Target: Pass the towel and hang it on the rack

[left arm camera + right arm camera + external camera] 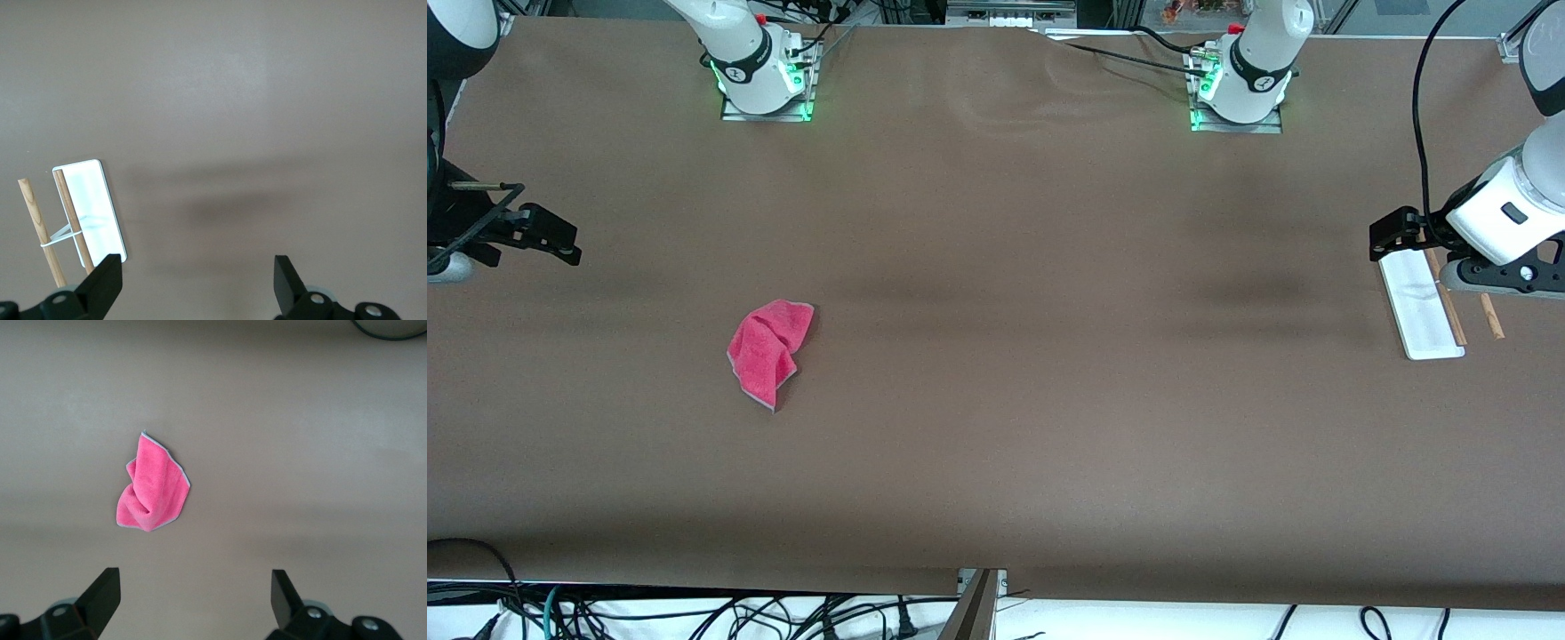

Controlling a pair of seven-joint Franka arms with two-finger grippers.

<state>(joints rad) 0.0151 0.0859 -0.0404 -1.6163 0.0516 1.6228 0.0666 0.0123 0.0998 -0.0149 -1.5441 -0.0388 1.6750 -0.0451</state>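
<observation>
The pink-red towel point(769, 349) lies crumpled on the brown table toward the right arm's end; it also shows in the right wrist view point(153, 490). The rack point(1420, 308), a white base plate with two thin wooden dowels point(1449, 303), stands at the left arm's end; it also shows in the left wrist view point(93, 203). My right gripper point(554, 238) hangs open and empty above the table's end, apart from the towel; the right wrist view point(193, 583) shows its jaws wide. My left gripper point(1393, 236) hangs open and empty over the rack's farther end, its jaws wide in the left wrist view point(197, 270).
The table is covered by a brown mat point(1005, 400). Both arm bases point(763, 71) stand along the farther edge. Cables point(694, 618) hang below the near edge. A black cable point(1421, 133) runs to the left arm.
</observation>
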